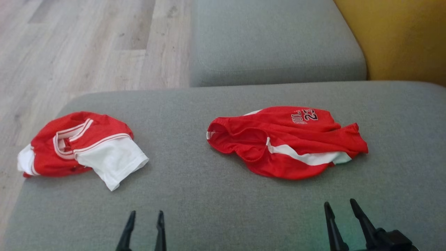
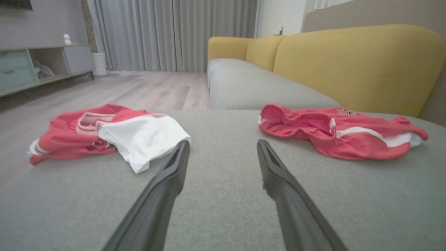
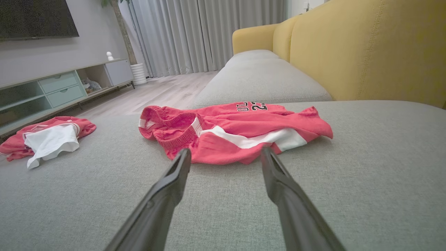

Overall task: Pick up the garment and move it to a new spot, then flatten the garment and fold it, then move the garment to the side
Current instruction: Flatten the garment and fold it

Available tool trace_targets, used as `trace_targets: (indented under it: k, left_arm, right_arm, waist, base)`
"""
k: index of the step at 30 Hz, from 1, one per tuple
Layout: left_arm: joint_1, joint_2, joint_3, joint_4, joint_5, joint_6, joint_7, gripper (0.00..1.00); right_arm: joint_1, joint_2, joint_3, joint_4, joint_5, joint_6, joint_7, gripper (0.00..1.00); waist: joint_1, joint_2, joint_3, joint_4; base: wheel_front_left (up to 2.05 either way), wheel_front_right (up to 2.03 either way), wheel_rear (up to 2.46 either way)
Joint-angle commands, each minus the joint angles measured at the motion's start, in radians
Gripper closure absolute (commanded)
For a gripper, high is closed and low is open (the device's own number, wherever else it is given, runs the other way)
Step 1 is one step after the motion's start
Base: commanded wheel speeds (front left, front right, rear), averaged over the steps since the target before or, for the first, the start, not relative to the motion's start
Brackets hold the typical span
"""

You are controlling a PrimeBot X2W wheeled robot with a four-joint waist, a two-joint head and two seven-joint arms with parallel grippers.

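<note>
Both jaws gape wide, empty, short of the red shorts [image 1: 296, 137] and jersey [image 1: 82, 150].

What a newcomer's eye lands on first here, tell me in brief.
Two crumpled red-and-white garments lie on the grey sofa seat: the shorts right of centre, the jersey near the left edge. The left gripper and right gripper stand open in the foreground, touching neither.

Red shorts [image 1: 289, 143] lying on a grey sofa cushion [image 1: 223, 202] carry print near one edge: the letters "UL", cut off by a fold, beside the number "23".
</note>
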Motion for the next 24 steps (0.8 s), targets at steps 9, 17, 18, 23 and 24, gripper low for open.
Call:
trace_targets:
  k: [9, 17, 18, 23, 24]
  left_arm:
    - [-0.309, -0.009, -0.114, 0.191, -0.141, -0.078, -0.007, 0.0]
    - [-0.666, -0.009, -0.311, 0.339, -0.339, -0.117, 0.106, 0.0]
    - [-0.707, -0.009, -0.329, 0.357, -0.366, -0.121, 0.12, 0.0]
    - [-0.86, -0.009, -0.408, 0.459, -0.472, -0.131, 0.197, 0.0]
    - [-0.904, -0.009, -0.431, 0.501, -0.512, -0.139, 0.23, 0.0]
  right_arm:
    - [-0.084, -0.006, 0.073, -0.019, -0.06, 0.007, -0.004, 0.0]
    - [-0.144, -0.006, 0.102, -0.047, -0.081, 0.007, -0.004, 0.0]
    - [-0.155, -0.006, 0.104, -0.051, -0.083, 0.007, -0.004, 0.0]
    - [-0.194, -0.006, 0.106, -0.065, -0.081, 0.007, -0.004, 0.0]
    - [-0.206, -0.006, 0.105, -0.07, -0.077, 0.007, -0.004, 0.0]
  waist:
    - [0.0001, 0.0, 0.097, -0.076]
    - [0.0001, 0.0, 0.246, -0.173]
    - [0.0001, 0.0, 0.266, -0.185]
    - [0.0001, 0.0, 0.34, -0.249]
    - [0.0001, 0.0, 0.363, -0.273]
  base:
    - [0.0, 0.0, 0.0]
    - [0.0, 0.0, 0.0]
    - [0.0, 0.0, 0.0]
    - [0.0, 0.0, 0.0]
    - [0.0, 0.0, 0.0]
